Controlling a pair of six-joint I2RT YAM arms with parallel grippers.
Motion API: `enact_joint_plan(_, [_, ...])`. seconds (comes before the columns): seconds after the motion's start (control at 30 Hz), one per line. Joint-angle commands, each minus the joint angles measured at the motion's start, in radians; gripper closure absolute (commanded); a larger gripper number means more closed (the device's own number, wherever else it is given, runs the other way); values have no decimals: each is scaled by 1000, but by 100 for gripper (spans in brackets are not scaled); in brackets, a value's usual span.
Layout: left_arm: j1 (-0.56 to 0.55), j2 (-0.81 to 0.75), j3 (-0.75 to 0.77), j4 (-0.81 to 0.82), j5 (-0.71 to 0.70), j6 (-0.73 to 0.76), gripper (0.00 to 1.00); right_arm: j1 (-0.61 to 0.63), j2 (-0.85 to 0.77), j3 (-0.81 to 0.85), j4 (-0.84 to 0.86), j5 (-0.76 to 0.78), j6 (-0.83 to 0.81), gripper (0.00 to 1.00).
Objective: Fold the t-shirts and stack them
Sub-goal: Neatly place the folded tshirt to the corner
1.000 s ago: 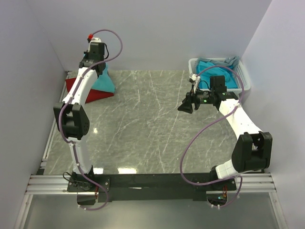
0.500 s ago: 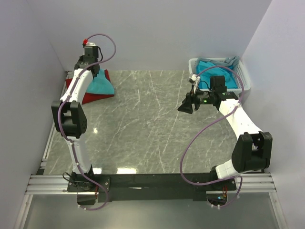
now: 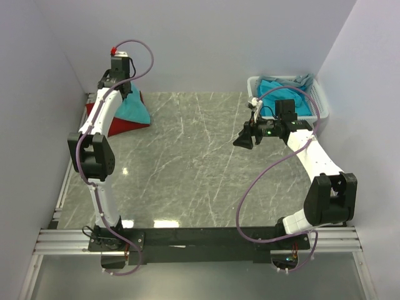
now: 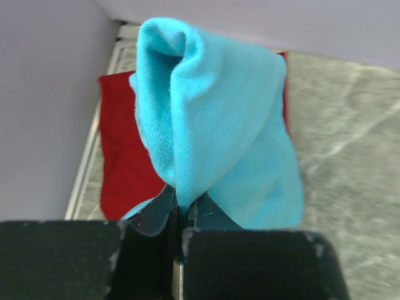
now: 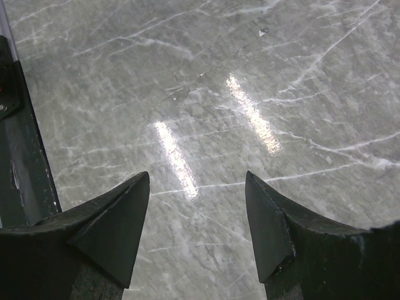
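My left gripper (image 4: 181, 206) is shut on a fold of a turquoise t-shirt (image 4: 212, 131) and holds it lifted above the folded red t-shirt (image 4: 122, 156) at the table's far left corner. In the top view the turquoise shirt (image 3: 133, 109) hangs in a cone under the left gripper (image 3: 122, 86), over the red shirt (image 3: 120, 127). My right gripper (image 5: 197, 206) is open and empty above bare marble; in the top view the right gripper (image 3: 240, 139) hovers right of the table's middle. More turquoise shirts (image 3: 281, 94) lie in the basket.
A white slatted plastic basket (image 3: 319, 94) stands at the far right corner by the right wall. Grey walls close the back and both sides. A black rail (image 3: 200, 237) with both arm bases runs along the near edge of the marble table (image 3: 187, 162).
My left gripper has barely moved, still holding the turquoise shirt over the red one. The right arm has not moved.
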Motion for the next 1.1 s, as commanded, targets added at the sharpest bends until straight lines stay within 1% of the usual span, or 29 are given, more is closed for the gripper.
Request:
enact_joint_plan(0.0, [-44, -78, 71, 8, 73, -31, 100, -7, -5, 36, -1, -26, -11, 31])
enact_joint_plan(0.3, [-176, -73, 177, -55, 113, -58, 100, -7, -5, 38, -4, -25, -13, 31])
enact_joint_plan(0.4, [-210, -58, 217, -74, 145, -81, 100, -7, -6, 38, -6, -26, -16, 31])
enact_joint_plan(0.53, [-228, -38, 258, -88, 252, -155, 100, -7, -5, 41, -11, -25, -19, 31])
enact_joint_plan(0.57, [-228, -34, 257, -77, 322, -200, 100, -5, -6, 41, -11, -25, -19, 31])
enact_joint_plan(0.63, [-228, -18, 249, -56, 395, -277, 99, -7, -5, 42, -15, -26, -22, 31])
enact_joint_plan(0.67, [-228, -11, 253, -51, 459, -302, 100, -7, -5, 44, -15, -26, -22, 31])
enact_joint_plan(0.77, [-228, 40, 276, -19, 568, -398, 100, -7, -5, 44, -17, -26, -27, 31])
enact_joint_plan(0.87, [-228, 98, 322, 1, 631, -481, 100, -7, -3, 35, 1, -33, -19, 31])
enact_joint_plan(0.9, [-228, 108, 327, 20, 669, -501, 100, -5, 6, 29, 18, -36, 10, 31])
enact_joint_plan(0.97, [-228, 115, 316, 40, 694, -547, 100, 2, 21, 12, 52, -43, 33, 30])
enact_joint_plan(1.0, [-228, 114, 307, 52, 708, -561, 100, 6, 47, 9, 67, -48, 71, 30])
enact_joint_plan(1.07, [-228, 97, 264, 92, 720, -595, 100, 18, 83, 6, 89, -72, 111, 30])
